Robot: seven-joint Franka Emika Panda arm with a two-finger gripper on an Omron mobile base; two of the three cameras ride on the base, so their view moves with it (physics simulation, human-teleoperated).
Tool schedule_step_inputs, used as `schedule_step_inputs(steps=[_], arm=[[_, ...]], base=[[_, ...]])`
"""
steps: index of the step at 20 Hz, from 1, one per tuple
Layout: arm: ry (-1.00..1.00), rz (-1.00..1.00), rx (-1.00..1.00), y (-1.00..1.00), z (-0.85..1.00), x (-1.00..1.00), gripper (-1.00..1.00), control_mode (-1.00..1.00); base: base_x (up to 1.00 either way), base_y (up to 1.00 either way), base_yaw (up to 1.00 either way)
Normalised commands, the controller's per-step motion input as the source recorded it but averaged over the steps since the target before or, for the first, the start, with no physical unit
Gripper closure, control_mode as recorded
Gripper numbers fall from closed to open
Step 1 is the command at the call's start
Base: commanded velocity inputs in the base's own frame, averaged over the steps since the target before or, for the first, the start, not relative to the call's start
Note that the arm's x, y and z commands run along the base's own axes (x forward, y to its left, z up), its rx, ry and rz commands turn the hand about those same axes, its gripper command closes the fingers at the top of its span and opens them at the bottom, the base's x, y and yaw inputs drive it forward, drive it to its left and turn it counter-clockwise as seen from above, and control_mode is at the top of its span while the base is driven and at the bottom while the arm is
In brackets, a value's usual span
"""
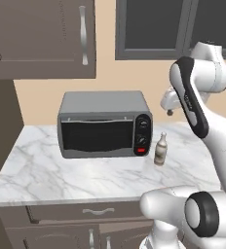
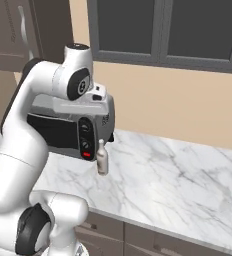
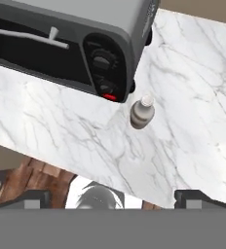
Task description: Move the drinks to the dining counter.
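One drink, a small beige-grey bottle (image 1: pixel 160 150) with a white cap, stands upright on the marble worktop (image 1: pixel 61 172) just right of the toaster oven's front corner. It also appears as the bottle (image 2: pixel 102 159) from the right and as the bottle (image 3: pixel 142 113) from above in the hand view. My gripper (image 1: pixel 169 108) hangs well above it, a little in front and to its left, open and empty. In the hand view the gripper (image 3: pixel 115 198) has its two fingertips spread wide at the bottom edge, the bottle far below them. The dining counter is out of view.
A grey toaster oven (image 1: pixel 103 124) sits at the back of the worktop against the beige wall. Dark wall cabinets (image 1: pixel 42 39) hang upper left and a window (image 1: pixel 154 26) is behind the arm. Bare marble (image 2: pixel 178 175) stretches right of the bottle.
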Motion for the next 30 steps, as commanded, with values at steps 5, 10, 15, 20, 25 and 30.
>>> schedule_step_inputs(steps=[5,10,15,20,25,30], arm=[[0.01,0.07,-0.05,0.00,-0.11,0.10,-1.00,-1.00],[0.00,0.08,-0.09,-0.05,-0.21,0.03,-1.00,-1.00],[-0.08,0.08,-0.11,-0.02,-0.31,0.01,-1.00,-1.00],[-0.01,0.07,-0.02,-0.03,-0.15,0.03,-1.00,-1.00],[0.00,0.09,0.00,-0.06,-0.14,0.12,-1.00,-1.00],[0.00,0.04,0.00,-0.01,-0.12,0.12,-1.00,-1.00]], base=[[0.00,0.00,0.00],[0.00,0.00,0.00],[0.00,0.00,0.00],[0.00,0.00,0.00],[0.00,0.00,0.00],[0.00,0.00,0.00]])
